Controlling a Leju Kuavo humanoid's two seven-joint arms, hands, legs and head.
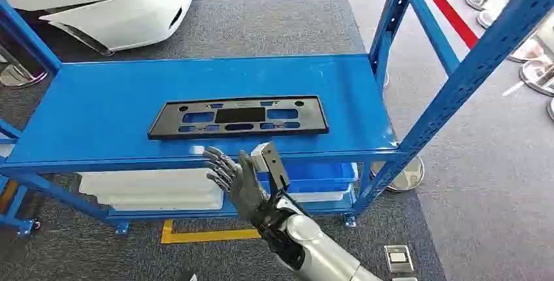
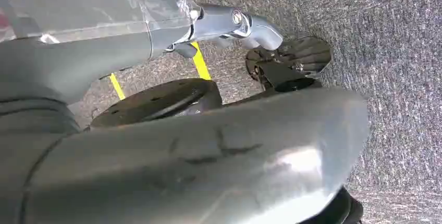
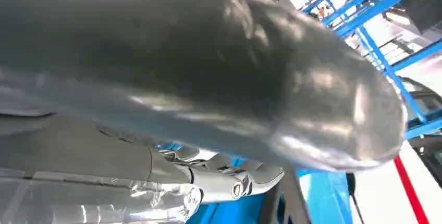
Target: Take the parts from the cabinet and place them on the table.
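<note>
A long black plastic part point(image 1: 238, 117) with several cut-outs lies flat in the middle of the blue cabinet shelf point(image 1: 98, 104). My right hand point(image 1: 238, 180) is raised just in front of the shelf's front edge, below the part and not touching it. Its fingers are spread and it holds nothing. The right wrist view shows its thick grey thumb point(image 3: 219, 73) close up, with the fingers point(image 3: 229, 182) extended before the blue frame. In the left wrist view my left hand point(image 2: 172, 151) hangs over grey carpet, its fingers point(image 2: 234, 23) stretched out and empty.
Blue uprights point(image 1: 457, 85) stand at the shelf's right end. On the lower shelf sit white trays point(image 1: 153, 189) and a blue bin point(image 1: 320, 176). A white car bumper point(image 1: 111, 6) is beyond the cabinet. Chrome stanchion bases point(image 1: 536, 72) and a red floor stripe are at right. Yellow tape point(image 1: 202, 234) marks the floor.
</note>
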